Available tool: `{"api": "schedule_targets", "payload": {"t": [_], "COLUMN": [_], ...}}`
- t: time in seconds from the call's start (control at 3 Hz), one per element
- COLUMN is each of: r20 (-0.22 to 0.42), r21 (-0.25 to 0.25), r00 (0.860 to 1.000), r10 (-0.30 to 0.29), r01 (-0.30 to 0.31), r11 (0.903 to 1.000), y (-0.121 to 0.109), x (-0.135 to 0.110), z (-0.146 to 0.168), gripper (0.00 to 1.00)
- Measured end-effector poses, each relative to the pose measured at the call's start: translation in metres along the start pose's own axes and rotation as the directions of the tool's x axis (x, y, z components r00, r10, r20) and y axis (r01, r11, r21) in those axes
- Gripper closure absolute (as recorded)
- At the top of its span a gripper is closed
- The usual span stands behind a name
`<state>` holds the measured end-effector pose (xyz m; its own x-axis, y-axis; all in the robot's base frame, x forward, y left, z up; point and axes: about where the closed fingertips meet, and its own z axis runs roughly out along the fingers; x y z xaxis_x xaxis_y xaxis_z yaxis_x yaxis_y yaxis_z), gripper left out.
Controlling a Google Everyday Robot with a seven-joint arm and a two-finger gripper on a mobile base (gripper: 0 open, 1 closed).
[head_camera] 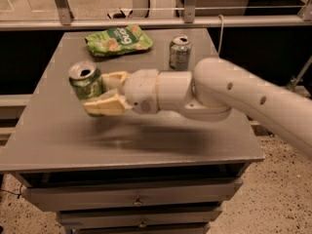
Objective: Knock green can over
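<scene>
The green can is lime-green with a silver top that has an open mouth. It sits between the two cream fingers of my gripper, one finger behind it and one in front. The gripper is shut on the can and holds it a little above the left part of the grey table, leaning slightly. A shadow lies on the table under my arm. My white arm reaches in from the right.
A paler silver-grey can stands upright at the back right of the table. A flat green snack bag lies at the back left. Drawers are below the table's front edge. A rail runs behind the table.
</scene>
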<state>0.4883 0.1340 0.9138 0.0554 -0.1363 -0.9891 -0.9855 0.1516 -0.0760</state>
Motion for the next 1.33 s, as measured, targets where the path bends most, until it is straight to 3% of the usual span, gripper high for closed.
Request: {"api": "schedule_targets", "payload": {"t": [0.33, 0.67, 1.0, 1.33], "r20": [-0.109, -0.256, -0.45, -0.667], "r21": [-0.029, -0.111, -0.146, -0.115], "r00": [0.992, 0.959, 0.887, 0.744], "r10": [-0.061, -0.119, -0.102, -0.037], "r01": [0.059, 0.093, 0.039, -0.054], "r11": [0.9979, 0.9895, 0.9885, 0.9919], "y": [-0.024, -0.04, -0.071, -0.096], "x": [-0.034, -0.054, -0.037, 0.008], "z": [-0.024, -0.03, -0.039, -0.068], "gripper": [1.0, 1.0, 1.0, 1.0]}}
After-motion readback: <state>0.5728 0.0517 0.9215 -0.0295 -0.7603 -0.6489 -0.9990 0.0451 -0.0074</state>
